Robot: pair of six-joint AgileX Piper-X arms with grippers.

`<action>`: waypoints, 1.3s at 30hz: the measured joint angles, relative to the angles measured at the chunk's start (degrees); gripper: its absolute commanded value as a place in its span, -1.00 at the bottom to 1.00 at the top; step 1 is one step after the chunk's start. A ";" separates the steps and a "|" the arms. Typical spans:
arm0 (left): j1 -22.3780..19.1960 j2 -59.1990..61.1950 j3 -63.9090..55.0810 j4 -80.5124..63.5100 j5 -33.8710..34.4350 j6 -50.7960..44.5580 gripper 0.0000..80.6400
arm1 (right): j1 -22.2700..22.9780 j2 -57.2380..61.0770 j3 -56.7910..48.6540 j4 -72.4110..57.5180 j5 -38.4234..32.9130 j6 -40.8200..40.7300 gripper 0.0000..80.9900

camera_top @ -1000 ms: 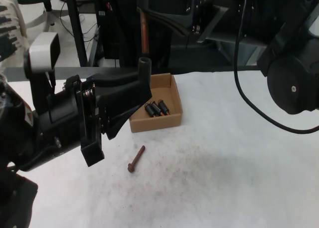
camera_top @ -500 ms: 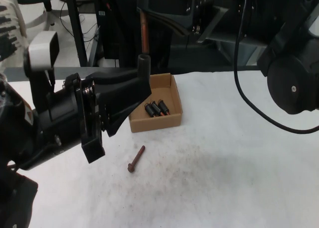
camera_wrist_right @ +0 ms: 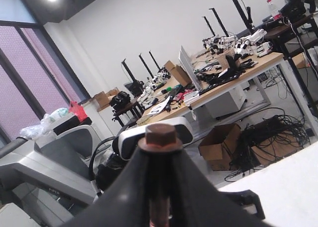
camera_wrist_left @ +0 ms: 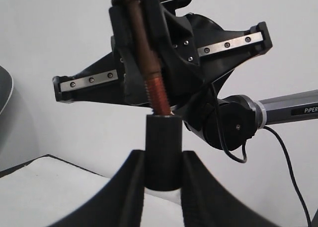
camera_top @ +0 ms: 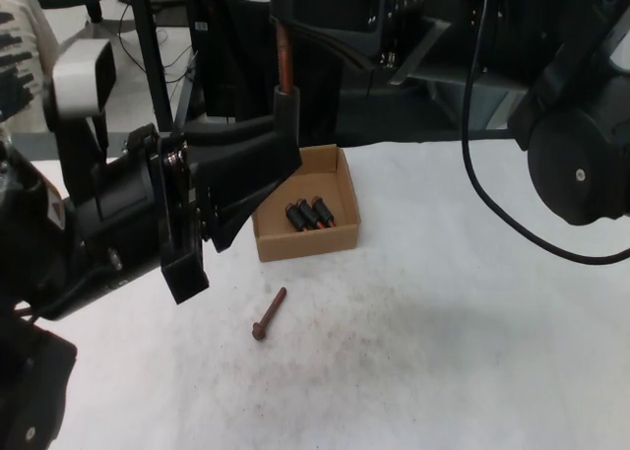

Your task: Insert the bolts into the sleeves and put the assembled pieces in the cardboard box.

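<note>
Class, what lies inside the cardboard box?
Three assembled pieces lie side by side on the floor of the box. The left gripper covers the box's left part, so anything there is hidden.

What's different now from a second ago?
The left claw lifted the black sleeve up to the bolt held in the right claw. The bolt's threaded tip now meets the sleeve's mouth, where a gap showed before. The loose bolt on the bench, the cardboard box and the three pieces in it stayed put.

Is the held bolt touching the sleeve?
Touching: left wrist view shows the tip of the bolt inside the mouth of the sleeve, no gap.
</note>
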 measured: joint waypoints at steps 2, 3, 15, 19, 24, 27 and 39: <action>0.00 0.00 0.00 0.13 -0.73 0.00 -1.00 | 0.00 0.00 0.00 0.00 -0.49 -0.16 -0.98; 0.00 0.00 0.00 0.23 -0.92 0.00 -1.00 | 0.00 0.00 0.00 0.00 -0.56 -0.16 -0.98; 3.51 0.00 0.00 -0.58 -0.60 -1.75 -1.00 | 0.26 0.00 0.00 0.00 1.15 -1.49 -0.98; 3.70 -0.18 0.00 -0.81 -0.31 -1.86 -1.00 | 1.16 0.00 0.00 0.00 1.82 -2.26 -0.98; 3.70 -0.51 0.00 -0.81 0.11 -2.05 -1.00 | 2.01 0.00 -0.10 0.00 2.39 -2.75 -0.98; 3.77 -0.51 0.00 -0.99 0.10 -2.02 -1.00 | 2.50 0.00 -0.21 -0.22 2.62 -2.90 -0.98; 3.77 -0.51 0.00 -1.83 -0.62 -2.02 -1.00 | 2.87 -0.45 -0.21 -0.43 2.62 -3.13 -0.98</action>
